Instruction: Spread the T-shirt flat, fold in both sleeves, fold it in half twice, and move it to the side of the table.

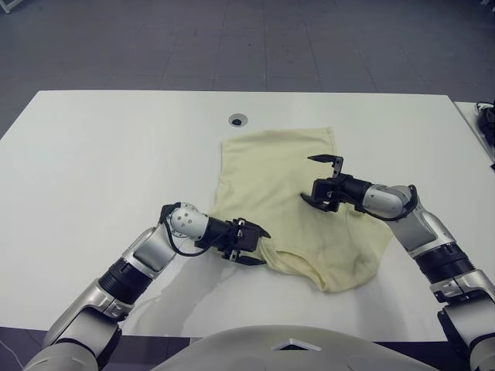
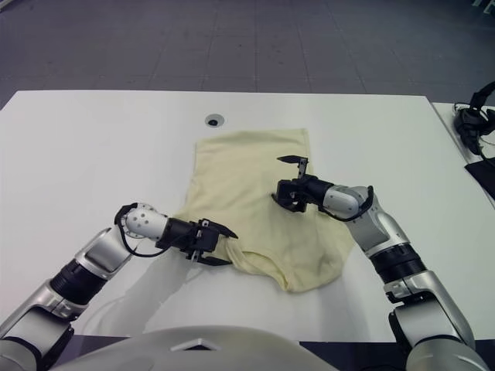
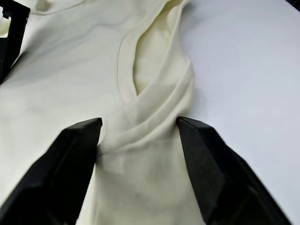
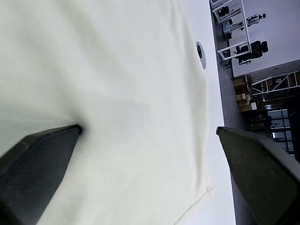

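Spreading the bunched shirt [image 1: 278,174].
My left hand [image 1: 261,247] gapes astride the twisted collar [image 3: 140,122] at 7 o'clock; I'd pinch and pull outward while my right hand [image 1: 306,178], also open, pins the middle.

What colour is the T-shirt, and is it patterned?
The T-shirt is plain pale yellow, no pattern visible; the left eye view shows it best.

Pale yellow T-shirt [image 1: 290,197] rumpled, mid-table.
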Motion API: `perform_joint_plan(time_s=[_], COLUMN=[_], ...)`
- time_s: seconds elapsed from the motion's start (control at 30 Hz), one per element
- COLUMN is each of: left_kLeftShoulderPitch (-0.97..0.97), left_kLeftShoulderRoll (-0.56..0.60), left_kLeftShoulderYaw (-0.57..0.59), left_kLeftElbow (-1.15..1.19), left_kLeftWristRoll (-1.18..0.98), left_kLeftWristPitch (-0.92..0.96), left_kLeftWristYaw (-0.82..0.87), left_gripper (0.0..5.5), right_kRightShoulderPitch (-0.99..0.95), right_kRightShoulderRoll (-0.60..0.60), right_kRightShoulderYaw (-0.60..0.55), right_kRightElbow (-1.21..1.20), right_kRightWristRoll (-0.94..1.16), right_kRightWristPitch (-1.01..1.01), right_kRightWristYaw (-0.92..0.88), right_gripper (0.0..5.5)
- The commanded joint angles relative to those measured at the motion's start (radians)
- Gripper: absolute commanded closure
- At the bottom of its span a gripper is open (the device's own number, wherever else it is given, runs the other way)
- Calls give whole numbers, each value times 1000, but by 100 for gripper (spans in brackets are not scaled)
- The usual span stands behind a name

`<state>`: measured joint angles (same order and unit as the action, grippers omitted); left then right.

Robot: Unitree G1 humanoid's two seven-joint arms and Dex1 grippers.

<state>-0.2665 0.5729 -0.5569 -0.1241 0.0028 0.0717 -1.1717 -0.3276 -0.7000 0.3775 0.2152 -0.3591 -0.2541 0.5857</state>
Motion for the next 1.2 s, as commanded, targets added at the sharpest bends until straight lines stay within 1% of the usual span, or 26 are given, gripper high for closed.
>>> perform_joint_plan(time_s=[0.03,0.27,0.43,0.47,0.63,0.8,1.2], left_kLeftShoulderPitch=[13,30,59,66,106,150,255], left_kLeftShoulderRoll=[15,34,75,85,126,142,151], left_kLeftShoulderYaw=[13,35,62,68,87,98,129], left_kLeftElbow=[-15,-41,-91,-100,-140,-174,-188], left_kLeftWristRoll=[-13,-25,-47,-51,-57,-40,151], left_kLeftWristPitch=[4,6,7,6,-2,-23,-254], left_kLeftWristYaw=[-10,-16,-27,-29,-32,-7,202], left_gripper=[336,463,540,547,548,548,548], right_kRightShoulderPitch=[73,69,70,70,74,78,91], right_kRightShoulderRoll=[7,7,6,6,4,3,0], right_kRightShoulderYaw=[60,62,62,62,62,62,67], right_kRightElbow=[55,62,62,62,62,60,52], right_kRightWristRoll=[-58,-61,-61,-61,-59,-58,-55], right_kRightWristPitch=[24,21,22,22,24,23,26], right_kRightWristYaw=[43,42,43,43,47,49,60], right_gripper=[10,10,10,10,10,10,10])
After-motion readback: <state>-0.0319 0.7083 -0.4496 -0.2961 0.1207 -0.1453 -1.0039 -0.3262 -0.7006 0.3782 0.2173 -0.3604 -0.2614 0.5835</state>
